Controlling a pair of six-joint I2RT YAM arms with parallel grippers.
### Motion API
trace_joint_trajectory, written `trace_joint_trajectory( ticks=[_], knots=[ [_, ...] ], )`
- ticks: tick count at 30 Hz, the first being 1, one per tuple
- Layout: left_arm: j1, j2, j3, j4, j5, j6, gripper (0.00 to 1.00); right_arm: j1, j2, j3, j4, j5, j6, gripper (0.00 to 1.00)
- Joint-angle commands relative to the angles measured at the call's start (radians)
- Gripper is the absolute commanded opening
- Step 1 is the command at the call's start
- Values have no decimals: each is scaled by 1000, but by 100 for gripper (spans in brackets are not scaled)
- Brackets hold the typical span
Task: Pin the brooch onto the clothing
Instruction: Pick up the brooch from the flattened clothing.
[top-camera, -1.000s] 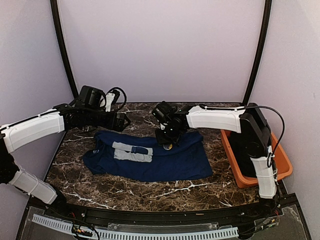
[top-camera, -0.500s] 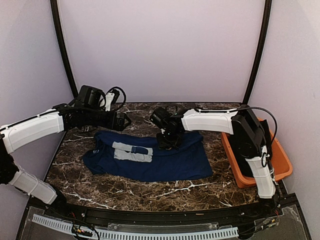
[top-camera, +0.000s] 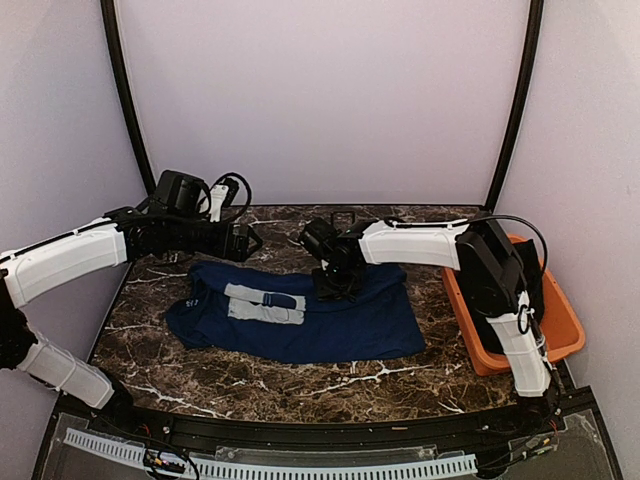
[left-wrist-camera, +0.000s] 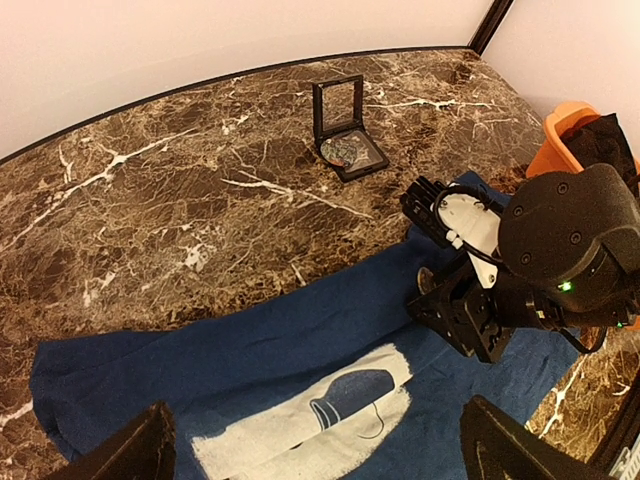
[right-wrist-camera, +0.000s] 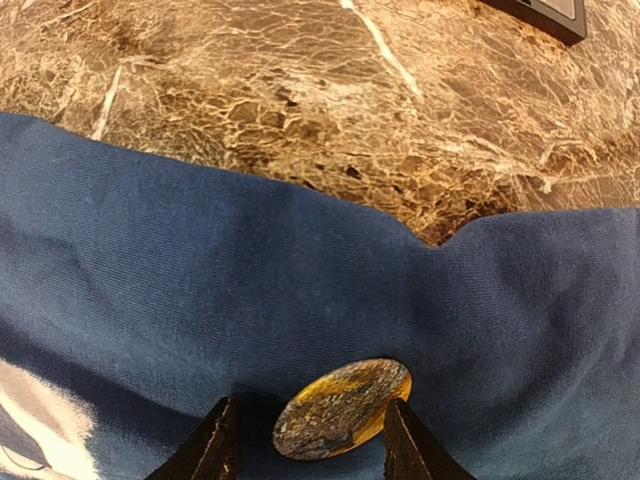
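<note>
The navy T-shirt (top-camera: 300, 325) lies flat on the marble table, its grey-white print (top-camera: 265, 303) at the left. The round greyish-gold brooch (right-wrist-camera: 343, 408) lies tilted on the shirt near its far hem, and its edge shows in the left wrist view (left-wrist-camera: 424, 272). My right gripper (top-camera: 335, 285) is down on the shirt, one finger on each side of the brooch (right-wrist-camera: 312, 440). The right fingertip (right-wrist-camera: 405, 445) touches the brooch's edge. A dark gap separates it from the left fingertip (right-wrist-camera: 215, 450). My left gripper (top-camera: 245, 242) is open and empty above the shirt's far left (left-wrist-camera: 325, 450).
A small black hinged case (left-wrist-camera: 345, 125) stands open on the marble behind the shirt. An orange bin (top-camera: 570, 330) holding a black garment (left-wrist-camera: 605, 135) sits at the right edge. My left arm's black wrist with cables (top-camera: 185, 190) is at the back left.
My right gripper has come down and a little left onto the shirt, and it now hides the brooch in the top view. The left arm has not moved.
</note>
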Motion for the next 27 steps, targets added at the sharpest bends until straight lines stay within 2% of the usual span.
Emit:
trace_joint_trajectory(
  ticks=[1, 4, 8, 12, 27],
  knots=[
    [3, -11, -6, 1, 21, -11, 99, -13, -44, -30, 37, 18, 13, 45],
    [3, -5, -7, 4, 29, -14, 99, -25, -49, -43, 42, 10, 11, 41],
    [2, 0, -7, 3, 32, -15, 99, -35, -59, -57, 53, 2, 10, 30],
    [2, 2, -8, 7, 39, -17, 99, -37, -73, -70, 69, 21, 12, 28],
    [3, 17, -6, 8, 55, -19, 99, -37, -112, -113, 80, 71, -15, 5]
  ],
)
